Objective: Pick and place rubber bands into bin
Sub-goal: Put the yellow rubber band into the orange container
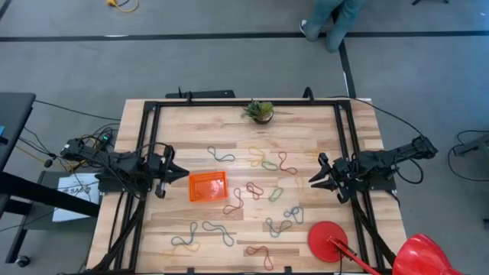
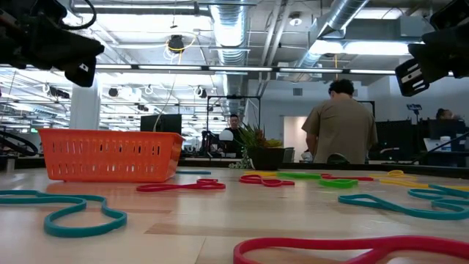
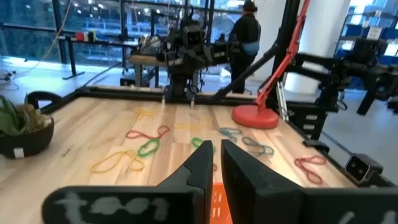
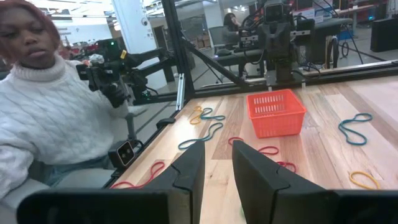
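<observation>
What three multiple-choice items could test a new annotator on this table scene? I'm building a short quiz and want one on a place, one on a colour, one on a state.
1. Where does the bin sit?
A. Just in front of the left hand
B. Against the potted plant
C. On the red disc

2. What colour is the bin?
A. Blue
B. Orange
C. Green

3. What is in the two hands?
A. Each holds a rubber band
B. The right hand holds the bin
C. Nothing; both are empty above the table

Key: 1 A, the high view shows the bin right by the left hand's tips. 2 B, its mesh walls are orange in every view. 3 C, the wrist views show nothing between either hand's fingers, and the rubber bands lie loose on the wood.
</observation>
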Available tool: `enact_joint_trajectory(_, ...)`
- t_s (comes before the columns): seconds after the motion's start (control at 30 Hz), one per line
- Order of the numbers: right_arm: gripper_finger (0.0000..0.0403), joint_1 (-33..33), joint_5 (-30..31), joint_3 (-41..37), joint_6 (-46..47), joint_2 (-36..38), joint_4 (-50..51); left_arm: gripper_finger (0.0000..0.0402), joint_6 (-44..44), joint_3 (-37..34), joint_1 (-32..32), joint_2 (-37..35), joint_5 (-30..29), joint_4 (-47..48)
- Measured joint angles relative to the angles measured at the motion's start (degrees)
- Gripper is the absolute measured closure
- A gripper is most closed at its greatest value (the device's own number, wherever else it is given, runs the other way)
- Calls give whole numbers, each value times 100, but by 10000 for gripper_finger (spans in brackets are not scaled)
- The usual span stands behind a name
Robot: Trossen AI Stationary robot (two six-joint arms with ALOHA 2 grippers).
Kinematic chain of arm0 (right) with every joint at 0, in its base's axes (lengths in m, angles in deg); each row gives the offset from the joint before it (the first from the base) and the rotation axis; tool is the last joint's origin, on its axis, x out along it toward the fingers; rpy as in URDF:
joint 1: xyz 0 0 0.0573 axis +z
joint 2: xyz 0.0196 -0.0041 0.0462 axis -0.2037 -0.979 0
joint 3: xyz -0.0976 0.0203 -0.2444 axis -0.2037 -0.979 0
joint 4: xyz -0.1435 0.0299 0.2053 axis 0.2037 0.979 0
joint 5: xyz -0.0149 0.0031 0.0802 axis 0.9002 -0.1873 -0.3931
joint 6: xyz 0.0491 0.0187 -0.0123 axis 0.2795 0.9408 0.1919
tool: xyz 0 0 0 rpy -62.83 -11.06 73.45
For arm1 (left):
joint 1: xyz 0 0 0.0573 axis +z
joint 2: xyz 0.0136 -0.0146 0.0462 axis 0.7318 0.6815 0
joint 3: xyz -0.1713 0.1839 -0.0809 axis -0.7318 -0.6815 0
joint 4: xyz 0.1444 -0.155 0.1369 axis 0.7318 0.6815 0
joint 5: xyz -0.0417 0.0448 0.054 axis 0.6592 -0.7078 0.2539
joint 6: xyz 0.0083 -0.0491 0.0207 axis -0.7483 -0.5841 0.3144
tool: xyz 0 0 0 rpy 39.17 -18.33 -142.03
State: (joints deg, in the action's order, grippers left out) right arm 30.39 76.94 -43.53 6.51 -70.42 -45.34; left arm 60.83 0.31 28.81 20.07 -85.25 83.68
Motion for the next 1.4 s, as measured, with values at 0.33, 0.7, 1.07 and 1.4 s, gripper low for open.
enact_joint_trajectory(0.33, 326, 0, -1, 2, 0, 0, 0, 381, -606, 14, 1, 0, 35, 99)
enact_joint_trajectory(0.7, 326, 0, 0, 2, -1, 1, 0, 381, -254, 23, 1, 0, -349, 117)
enact_joint_trajectory(1.07, 326, 0, 0, 0, 0, 0, -32, 381, -486, 12, -3, 0, -148, -124)
enact_joint_trajectory(1.4, 326, 0, 718, 0, -1333, 0, -309, 381, -739, 21, -1, 42, -107, 122)
